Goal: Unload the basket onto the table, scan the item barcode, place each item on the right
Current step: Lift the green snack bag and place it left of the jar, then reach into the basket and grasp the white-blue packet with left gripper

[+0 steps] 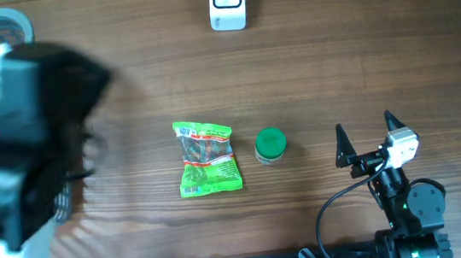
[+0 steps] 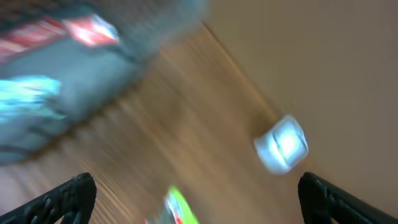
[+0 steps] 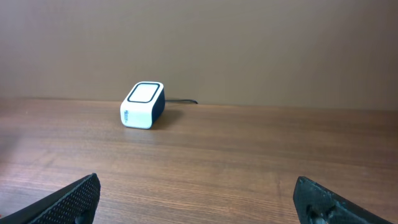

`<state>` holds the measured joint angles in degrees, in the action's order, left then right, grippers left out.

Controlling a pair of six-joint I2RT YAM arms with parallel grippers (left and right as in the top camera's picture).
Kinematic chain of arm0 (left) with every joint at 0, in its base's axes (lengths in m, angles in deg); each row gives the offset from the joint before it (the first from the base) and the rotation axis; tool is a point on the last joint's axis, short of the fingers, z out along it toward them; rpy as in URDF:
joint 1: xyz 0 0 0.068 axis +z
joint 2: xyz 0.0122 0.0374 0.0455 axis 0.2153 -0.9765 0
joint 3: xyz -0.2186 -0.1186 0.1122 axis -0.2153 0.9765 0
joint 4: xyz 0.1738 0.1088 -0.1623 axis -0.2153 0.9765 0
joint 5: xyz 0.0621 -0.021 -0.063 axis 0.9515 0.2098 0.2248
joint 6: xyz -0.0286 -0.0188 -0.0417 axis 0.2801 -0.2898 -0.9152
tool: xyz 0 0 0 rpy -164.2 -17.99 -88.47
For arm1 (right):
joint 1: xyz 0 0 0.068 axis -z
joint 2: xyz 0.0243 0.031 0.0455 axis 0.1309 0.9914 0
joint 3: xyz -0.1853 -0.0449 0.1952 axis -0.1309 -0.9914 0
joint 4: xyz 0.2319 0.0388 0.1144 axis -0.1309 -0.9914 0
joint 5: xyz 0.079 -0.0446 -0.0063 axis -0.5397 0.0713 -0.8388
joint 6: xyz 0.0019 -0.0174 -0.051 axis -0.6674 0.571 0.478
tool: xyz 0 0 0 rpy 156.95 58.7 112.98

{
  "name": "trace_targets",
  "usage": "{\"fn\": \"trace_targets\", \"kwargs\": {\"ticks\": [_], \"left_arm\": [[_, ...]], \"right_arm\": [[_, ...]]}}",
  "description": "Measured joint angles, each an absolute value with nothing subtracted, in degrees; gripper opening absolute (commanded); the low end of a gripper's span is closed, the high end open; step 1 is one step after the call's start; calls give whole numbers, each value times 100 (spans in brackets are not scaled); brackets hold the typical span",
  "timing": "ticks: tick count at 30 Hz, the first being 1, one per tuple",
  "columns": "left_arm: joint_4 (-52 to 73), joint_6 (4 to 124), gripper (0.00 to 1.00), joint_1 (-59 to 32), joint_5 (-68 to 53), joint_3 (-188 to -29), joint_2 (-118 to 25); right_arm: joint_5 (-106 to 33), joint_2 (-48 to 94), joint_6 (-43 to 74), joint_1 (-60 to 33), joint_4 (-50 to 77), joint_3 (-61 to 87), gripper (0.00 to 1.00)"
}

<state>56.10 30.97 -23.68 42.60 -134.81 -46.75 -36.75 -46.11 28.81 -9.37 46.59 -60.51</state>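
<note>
Left hand (image 2: 196,190), fingers wide, hangs apart from green packet (image 1: 207,157).

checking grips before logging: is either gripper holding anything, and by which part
Nothing is held: the left gripper and the right gripper both stand open, nothing between their fingers.

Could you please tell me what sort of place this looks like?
Probably a mock shop checkout: a white barcode scanner stands on the wooden table, a grey basket sits at one corner, and a green snack packet lies mid-table.
</note>
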Motion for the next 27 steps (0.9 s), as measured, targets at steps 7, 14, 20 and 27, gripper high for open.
{"fn": "trace_targets", "kwargs": {"ticks": [7,14,20,27], "left_arm": [[5678,3337,100,707,3841,-13481,-4942],[6021,3571,100,2587,2674,-13478,-7014],[6211,3781,100,2838,2455,-13456,-8745],[6154,3871,100,2698,2427,-13435,-10022]], "right_arm": [[-3675,-4611,2881,-937,4661,-6051,100],[-3675,-4606,2881,-937,4661,-6051,100],[-3675,-4606,2881,-937,4659,-6051,100],[-3675,-4606,2881,-937,4659,-6051,100]]}}
